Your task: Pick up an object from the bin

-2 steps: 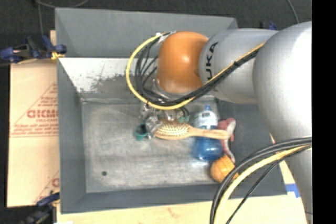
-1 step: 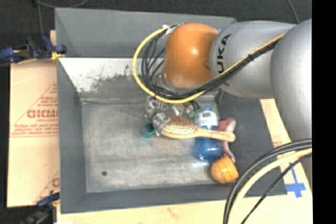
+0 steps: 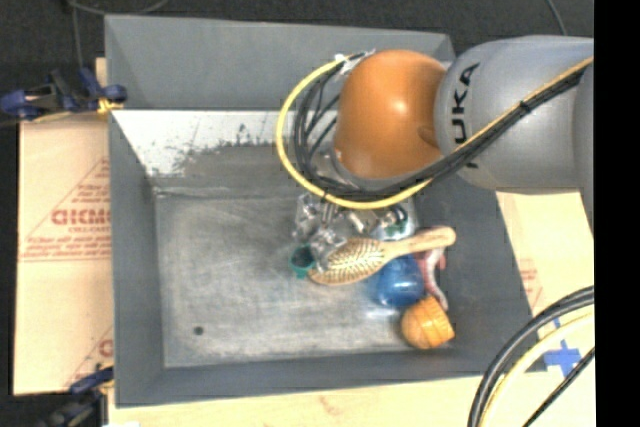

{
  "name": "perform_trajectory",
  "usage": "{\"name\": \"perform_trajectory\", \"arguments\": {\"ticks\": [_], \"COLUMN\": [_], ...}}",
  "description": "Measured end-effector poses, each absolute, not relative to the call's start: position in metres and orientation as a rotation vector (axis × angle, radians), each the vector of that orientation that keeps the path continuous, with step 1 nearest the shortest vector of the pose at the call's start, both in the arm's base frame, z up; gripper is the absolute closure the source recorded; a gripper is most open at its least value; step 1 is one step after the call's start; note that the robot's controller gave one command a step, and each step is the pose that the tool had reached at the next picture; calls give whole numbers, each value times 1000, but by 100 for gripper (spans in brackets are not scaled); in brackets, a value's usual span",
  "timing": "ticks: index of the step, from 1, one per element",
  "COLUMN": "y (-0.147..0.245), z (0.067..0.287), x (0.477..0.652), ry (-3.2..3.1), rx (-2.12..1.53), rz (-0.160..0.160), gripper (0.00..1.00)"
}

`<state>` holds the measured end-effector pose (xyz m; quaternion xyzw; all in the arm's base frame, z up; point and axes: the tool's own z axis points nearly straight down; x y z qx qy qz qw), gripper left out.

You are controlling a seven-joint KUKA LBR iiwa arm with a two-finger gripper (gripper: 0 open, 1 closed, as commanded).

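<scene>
My gripper (image 3: 317, 223) shows as a metal body under the arm's orange cover, low over the right middle of the bin. Just below it lies a hairbrush (image 3: 352, 261) with a pale bristle head and a tan handle pointing right. A small teal thing (image 3: 300, 262) sits at the brush head's left end, right under the gripper. A blue rounded thing (image 3: 398, 286) lies beneath the brush handle.
An orange ribbed ball-like thing (image 3: 428, 324) rests near the bin's front right corner, with a pink piece (image 3: 433, 269) just above it. The arm and its cables hide the bin's back right part. Bare floor stretches across the left half.
</scene>
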<state>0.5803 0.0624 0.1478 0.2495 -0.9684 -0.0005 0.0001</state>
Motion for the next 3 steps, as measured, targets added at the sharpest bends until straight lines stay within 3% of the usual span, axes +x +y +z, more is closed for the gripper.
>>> {"name": "perform_trajectory", "arguments": {"ticks": [1, 2, 3], "y": [59, 63, 59], "z": [156, 173, 235], "x": [570, 585, 579], "ry": [-3044, -2995, -2940], "rx": [787, 922, 1106], "rz": [-1, -2, -2], "gripper": [100, 100, 100]}}
